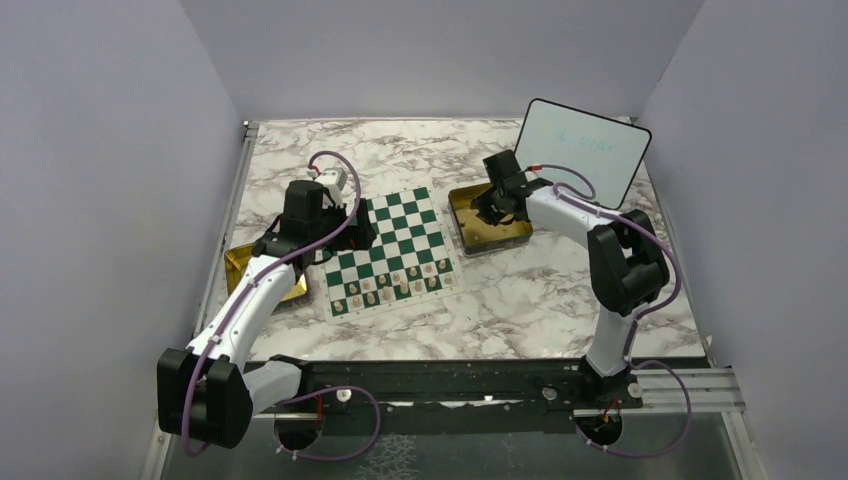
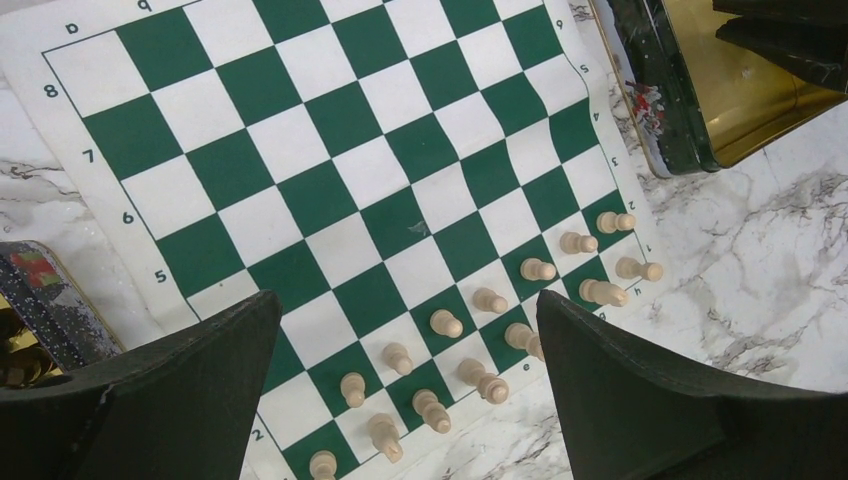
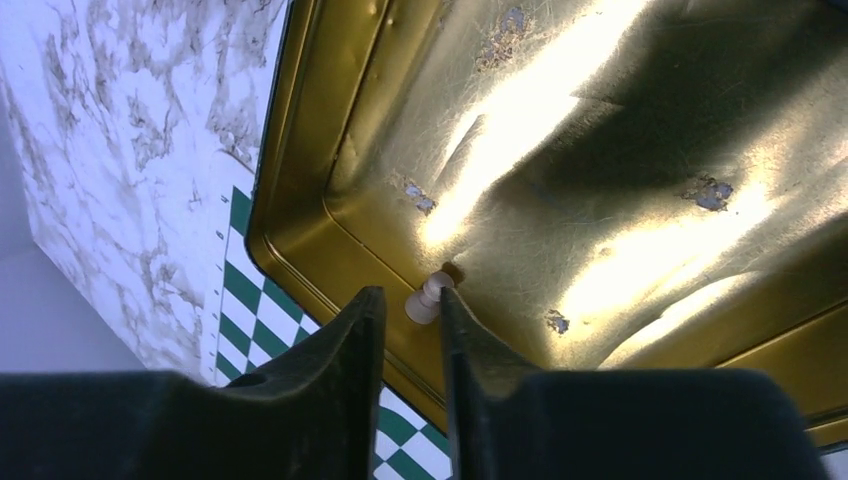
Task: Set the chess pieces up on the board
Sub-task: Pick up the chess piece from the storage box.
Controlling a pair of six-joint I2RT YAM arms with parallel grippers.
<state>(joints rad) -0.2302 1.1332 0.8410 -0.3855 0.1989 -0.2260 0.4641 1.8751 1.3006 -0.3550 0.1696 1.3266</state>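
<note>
My left fingers [image 2: 190, 400]: spread wide, holding nothing, above the flat green-and-white checkered chess mat [image 2: 300, 200].
Small cream chess pieces [image 2: 447, 323]: standing in two rows along one edge of the mat.
My right fingers [image 3: 340, 380]: narrow, inside the shallow gold metal tin [image 3: 600, 150].
One cream piece [image 3: 424, 300]: lying between my right tips; I cannot tell if I pinch it.

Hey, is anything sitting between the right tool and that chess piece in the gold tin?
Nothing visible does. The chess piece lies on its side right at the tips of the right tool, whose fingers are slightly parted. Only the wall of the gold tin runs close beside it.
</note>
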